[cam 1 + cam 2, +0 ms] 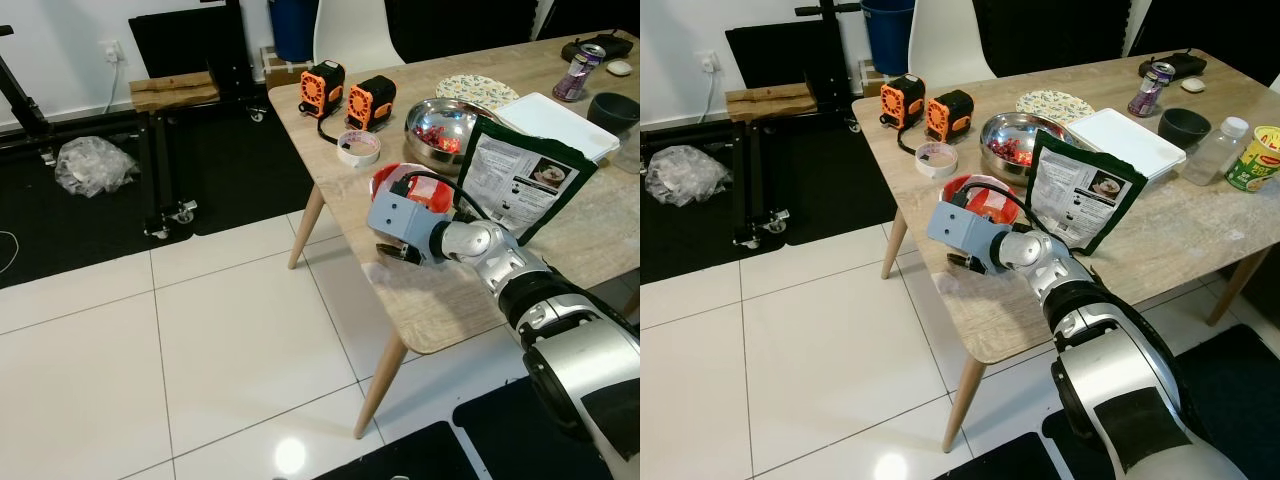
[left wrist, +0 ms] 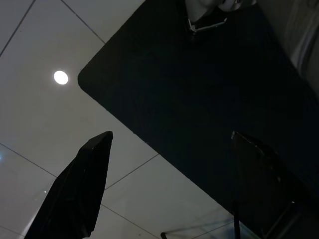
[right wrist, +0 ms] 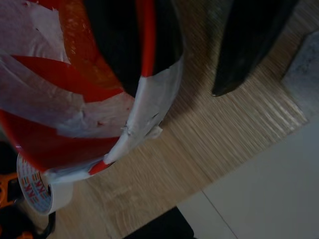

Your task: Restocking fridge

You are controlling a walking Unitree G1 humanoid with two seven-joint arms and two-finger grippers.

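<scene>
A round red and white container (image 1: 412,186) stands near the table's front left edge, beside a dark green food packet (image 1: 520,180) that stands upright. My right arm reaches across the wooden table (image 1: 450,310) to the container. In the right wrist view, the right gripper (image 3: 179,74) is open. One black finger (image 3: 119,35) sits against the red container (image 3: 75,99), and the other finger (image 3: 244,45) stands clear of it over the tabletop. My left gripper (image 2: 172,137) hangs open above white floor tiles and a black mat.
Behind the container are a steel bowl (image 1: 440,130) of red pieces, a tape roll (image 1: 358,147), two orange and black devices (image 1: 322,88), a white tray (image 1: 555,125) and a plate (image 1: 477,90). A bottle (image 1: 1220,150) and a tin (image 1: 1260,158) stand far right. A wheeled black frame (image 1: 160,170) stands on the left.
</scene>
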